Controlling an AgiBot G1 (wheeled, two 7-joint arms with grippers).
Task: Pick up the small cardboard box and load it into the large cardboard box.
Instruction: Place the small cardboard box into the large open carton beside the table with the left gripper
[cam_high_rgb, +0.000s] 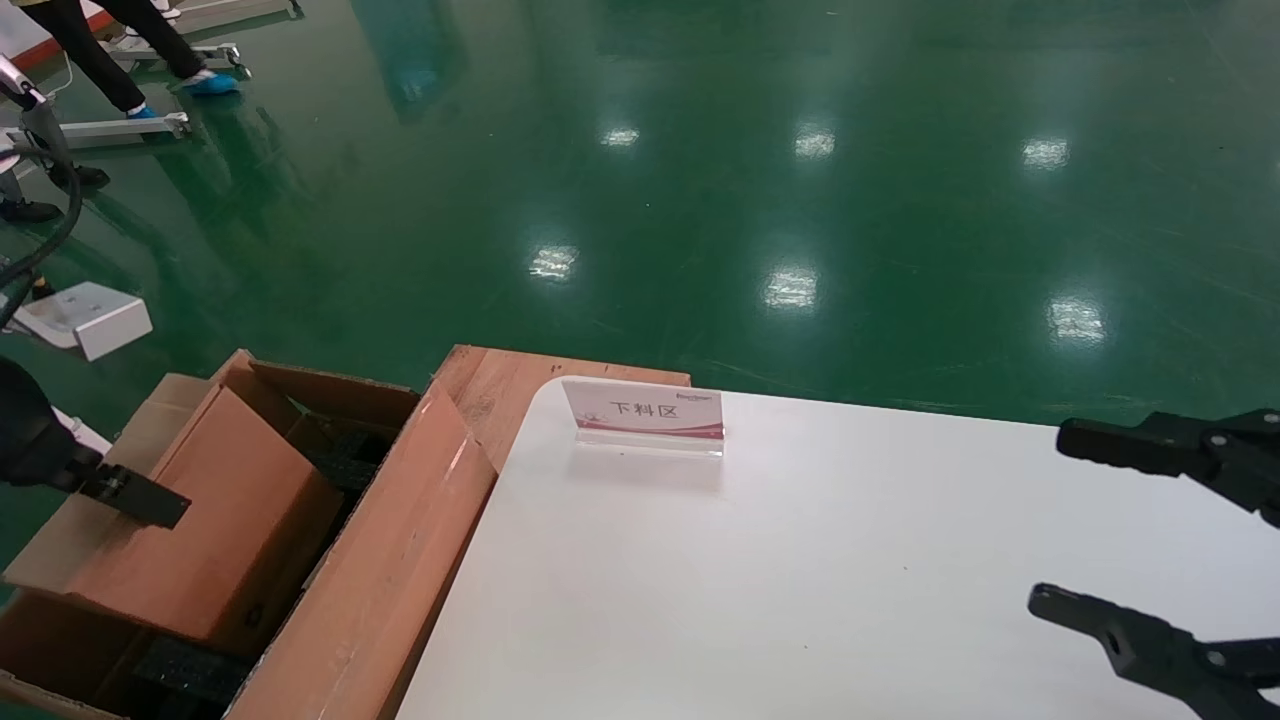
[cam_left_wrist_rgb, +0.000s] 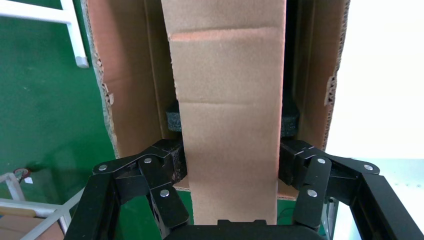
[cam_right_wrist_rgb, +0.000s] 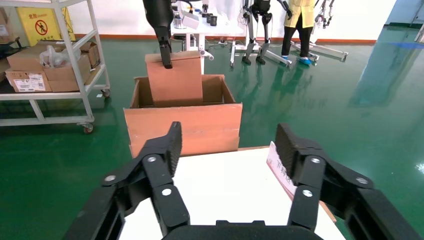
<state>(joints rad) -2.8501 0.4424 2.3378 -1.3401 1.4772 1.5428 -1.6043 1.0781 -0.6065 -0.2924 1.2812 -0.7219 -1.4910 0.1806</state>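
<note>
The small cardboard box (cam_high_rgb: 220, 520) stands tilted inside the large cardboard box (cam_high_rgb: 390, 560), its upper part above the rim. My left gripper (cam_high_rgb: 135, 497) is shut on the small box's upper end. In the left wrist view the fingers (cam_left_wrist_rgb: 167, 165) press both sides of the small box (cam_left_wrist_rgb: 227, 100), with the large box's walls (cam_left_wrist_rgb: 130, 75) and black foam (cam_left_wrist_rgb: 172, 117) beyond. My right gripper (cam_high_rgb: 1055, 520) is open and empty over the table's right side. Past the right gripper (cam_right_wrist_rgb: 227, 145), the right wrist view shows the small box (cam_right_wrist_rgb: 175, 80) in the large box (cam_right_wrist_rgb: 182, 125).
A white table (cam_high_rgb: 750, 580) carries a pink and white sign (cam_high_rgb: 645, 412) near its far left corner. A wooden board (cam_high_rgb: 500, 385) lies between table and large box. A white device (cam_high_rgb: 85, 318) is mounted on my left arm. A shelf cart (cam_right_wrist_rgb: 50, 60) and people stand farther off.
</note>
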